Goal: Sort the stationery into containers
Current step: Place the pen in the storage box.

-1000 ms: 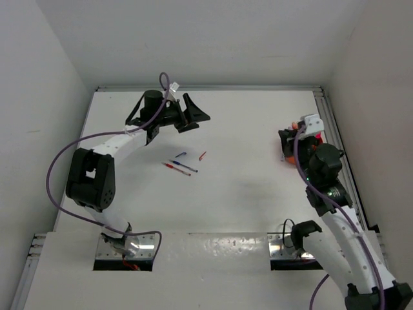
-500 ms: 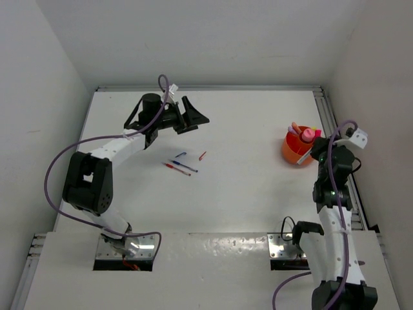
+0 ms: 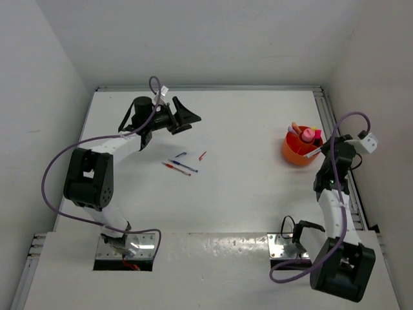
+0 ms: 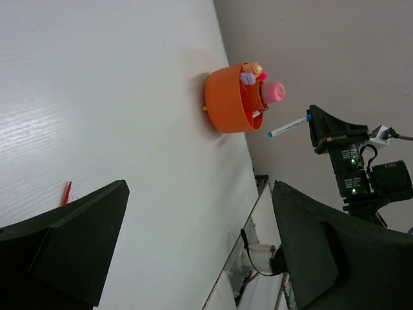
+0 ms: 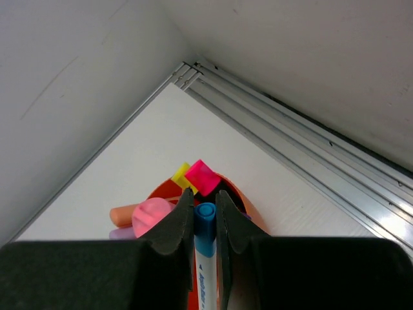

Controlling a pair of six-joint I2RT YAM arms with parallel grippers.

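The orange bowl (image 3: 295, 154) sits near the right edge of the table (image 3: 245, 187), with markers (image 5: 201, 175) and a pink-capped bottle (image 3: 308, 135) inside. The right wrist view shows the right pincer (image 5: 205, 201) clamped on a blue-capped pen (image 5: 205, 219) aimed at the bowl. The overhead view shows thin pens (image 3: 181, 166) lying left of centre, near the left pincer (image 3: 184, 116), whose fingers are spread wide apart.

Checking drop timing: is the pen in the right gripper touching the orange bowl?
Apart. The left wrist view shows a clear gap between the tip of the pen and the rim of the bowl.
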